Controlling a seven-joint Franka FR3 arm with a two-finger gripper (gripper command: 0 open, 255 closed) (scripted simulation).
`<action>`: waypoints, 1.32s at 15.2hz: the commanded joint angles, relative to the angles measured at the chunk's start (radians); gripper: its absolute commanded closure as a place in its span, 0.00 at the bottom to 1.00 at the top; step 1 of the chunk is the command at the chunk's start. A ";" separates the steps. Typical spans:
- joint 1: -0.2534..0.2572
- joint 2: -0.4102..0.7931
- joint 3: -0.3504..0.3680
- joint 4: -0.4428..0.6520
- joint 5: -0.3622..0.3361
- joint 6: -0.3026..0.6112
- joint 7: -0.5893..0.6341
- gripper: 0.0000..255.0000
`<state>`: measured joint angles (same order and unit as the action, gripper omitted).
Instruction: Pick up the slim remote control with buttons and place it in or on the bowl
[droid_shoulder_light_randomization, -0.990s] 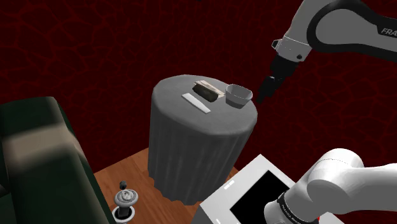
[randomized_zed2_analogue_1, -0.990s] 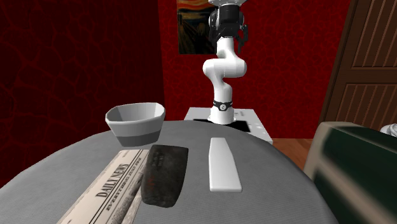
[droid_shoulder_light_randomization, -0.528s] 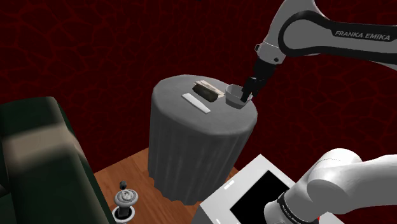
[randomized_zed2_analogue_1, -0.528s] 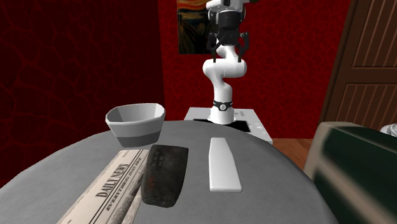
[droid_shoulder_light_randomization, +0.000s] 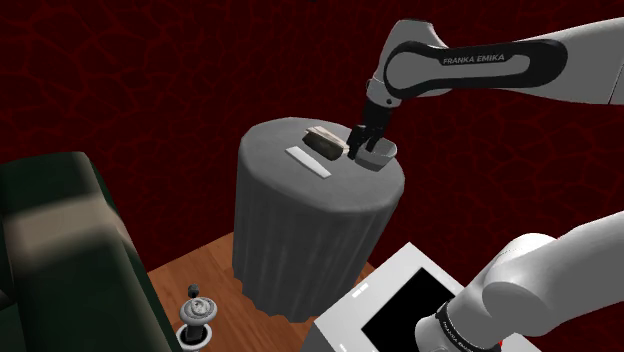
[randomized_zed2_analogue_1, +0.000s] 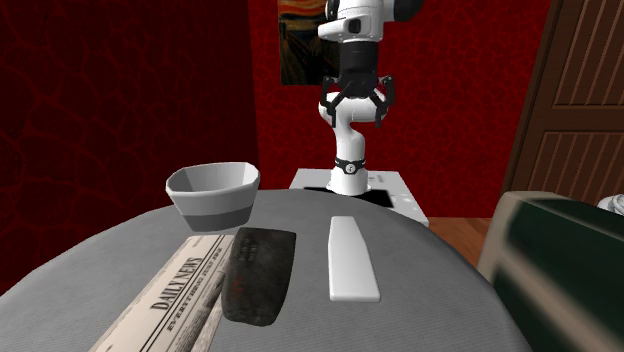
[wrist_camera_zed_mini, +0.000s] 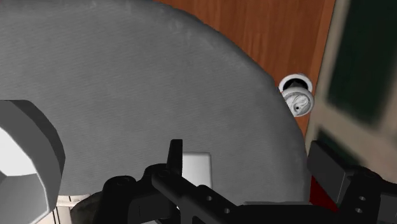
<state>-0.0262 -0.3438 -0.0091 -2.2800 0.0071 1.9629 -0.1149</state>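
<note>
The slim white remote (droid_shoulder_light_randomization: 308, 161) (randomized_zed2_analogue_1: 352, 257) lies flat on the round grey table (droid_shoulder_light_randomization: 300, 215), with no buttons drawn on it. The grey-white bowl (droid_shoulder_light_randomization: 378, 154) (randomized_zed2_analogue_1: 212, 195) stands upright near the table's edge on the stand's side. My black gripper (droid_shoulder_light_randomization: 362, 143) (randomized_zed2_analogue_1: 357, 112) hangs open above the table by the bowl, holding nothing. In the wrist view the gripper (wrist_camera_zed_mini: 251, 162) looks down on the table (wrist_camera_zed_mini: 159, 76), with the bowl (wrist_camera_zed_mini: 25, 162) to one side and one end of the remote (wrist_camera_zed_mini: 196, 168) by a fingertip (wrist_camera_zed_mini: 175, 153).
A dark flat object (randomized_zed2_analogue_1: 260, 272) (droid_shoulder_light_randomization: 327, 146) lies on a folded newspaper (randomized_zed2_analogue_1: 170, 300) between bowl and remote. A dark green sofa (droid_shoulder_light_randomization: 60, 250) (randomized_zed2_analogue_1: 560, 250) stands beside the table. A small round ornament (droid_shoulder_light_randomization: 197, 318) (wrist_camera_zed_mini: 297, 95) sits on the wooden floor.
The arm has swung toward the shoulder view's left and come down, carrying the gripper from beside the table to above it by the bowl. Fingers stayed open. Nothing on the table moved.
</note>
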 joint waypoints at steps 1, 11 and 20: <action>-0.001 0.083 -0.002 0.041 0.000 0.040 -0.002 0.00; -0.003 0.481 -0.006 0.326 0.006 0.141 -0.007 0.00; -0.007 0.739 -0.006 0.557 0.011 0.162 -0.009 0.00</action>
<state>-0.0321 0.3858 -0.0151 -1.7246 0.0178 2.1165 -0.1222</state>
